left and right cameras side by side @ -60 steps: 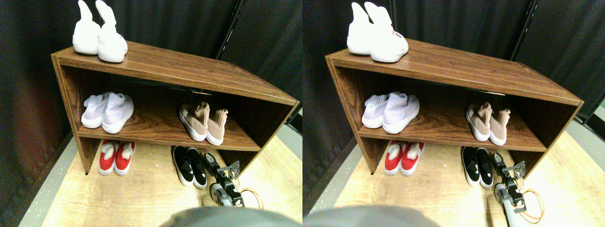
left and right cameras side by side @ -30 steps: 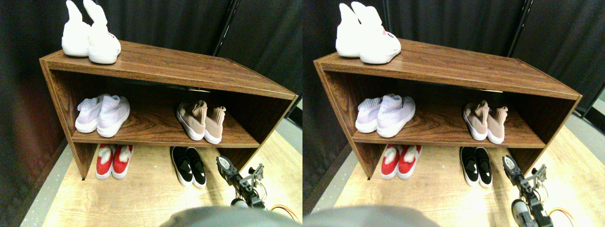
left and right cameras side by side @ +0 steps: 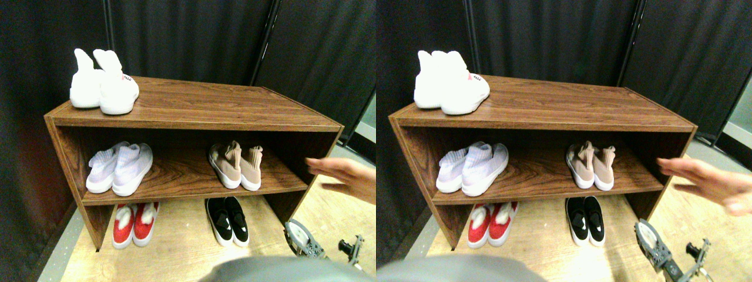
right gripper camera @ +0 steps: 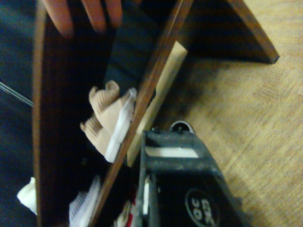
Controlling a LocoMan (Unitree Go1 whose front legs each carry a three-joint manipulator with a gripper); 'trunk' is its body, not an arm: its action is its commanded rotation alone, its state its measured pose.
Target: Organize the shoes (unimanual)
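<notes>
Down low, the right claw (left and right cameras side by side: 329, 249) hangs over the floor before the wooden rack (left and right cameras side by side: 188, 114); its spread cannot be told. Beige shoes (left and right cameras side by side: 236, 165) sit paired on the rack's middle shelf, a person's hand (left and right cameras side by side: 346, 176) reaching beside its right wall.

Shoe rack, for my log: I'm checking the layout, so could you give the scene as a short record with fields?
top of rack: white shoes, at the left end
middle shelf, left: pale lilac shoes
middle shelf, right: beige shoes, side by side, soles on the shelf
floor under rack, left: red shoes
floor under rack, right: black shoes
right gripper: low on the floor in front of the rack's right end, holding nothing
person's hand: reaching in from the right, beside the rack's right end
</notes>
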